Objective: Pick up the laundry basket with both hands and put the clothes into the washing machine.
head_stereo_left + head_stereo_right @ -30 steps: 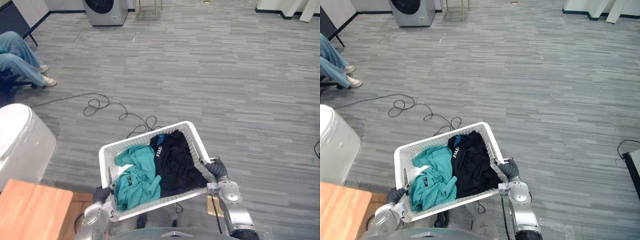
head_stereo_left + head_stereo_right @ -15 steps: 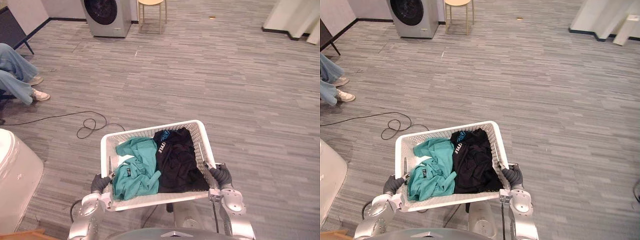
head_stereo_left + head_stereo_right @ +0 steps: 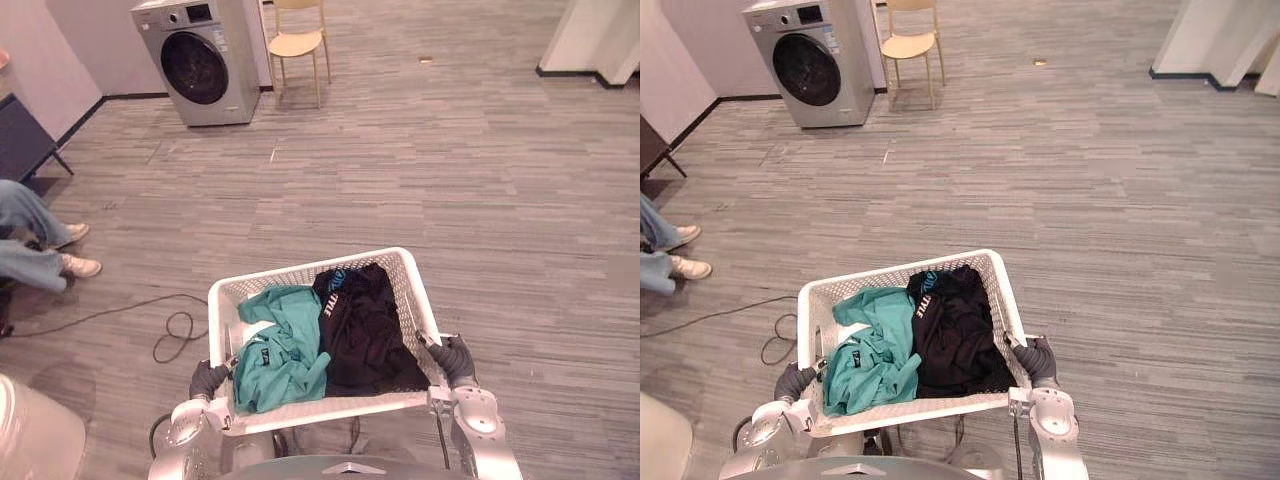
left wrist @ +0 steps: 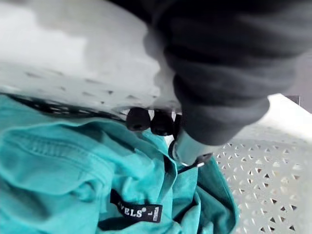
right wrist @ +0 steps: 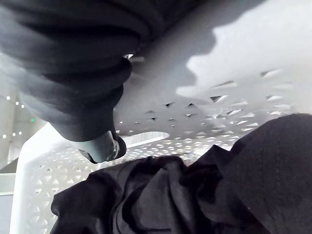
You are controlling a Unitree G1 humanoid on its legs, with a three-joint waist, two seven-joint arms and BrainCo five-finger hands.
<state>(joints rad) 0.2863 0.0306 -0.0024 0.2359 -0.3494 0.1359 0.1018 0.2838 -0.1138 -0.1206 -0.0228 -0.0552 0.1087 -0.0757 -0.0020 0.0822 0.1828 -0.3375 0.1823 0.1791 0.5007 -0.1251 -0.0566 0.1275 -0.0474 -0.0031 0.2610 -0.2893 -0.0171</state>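
Note:
I carry a white perforated laundry basket (image 3: 402, 268) in front of me, lifted off the floor. A teal garment (image 3: 277, 350) lies in its left half and a black garment (image 3: 365, 330) in its right half. My left hand (image 3: 206, 379) is curled over the basket's left rim, its fingers (image 4: 146, 120) hooked inside above the teal cloth. On the right rim my right hand (image 3: 451, 356) grips in the same way, a finger (image 5: 100, 146) wrapping the edge beside the black cloth. The grey washing machine (image 3: 197, 64) stands far off at the upper left, door closed.
A wooden chair (image 3: 296, 42) stands beside the washing machine. A person's legs and shoes (image 3: 40, 248) are at the left edge. A white rounded object (image 3: 35, 440) sits at the lower left corner. A white wall base (image 3: 594, 40) is at the upper right. Grey plank floor lies between.
The view has shifted as I walk: the washing machine and chair now show more fully. Both hands keep the same hold on the basket.

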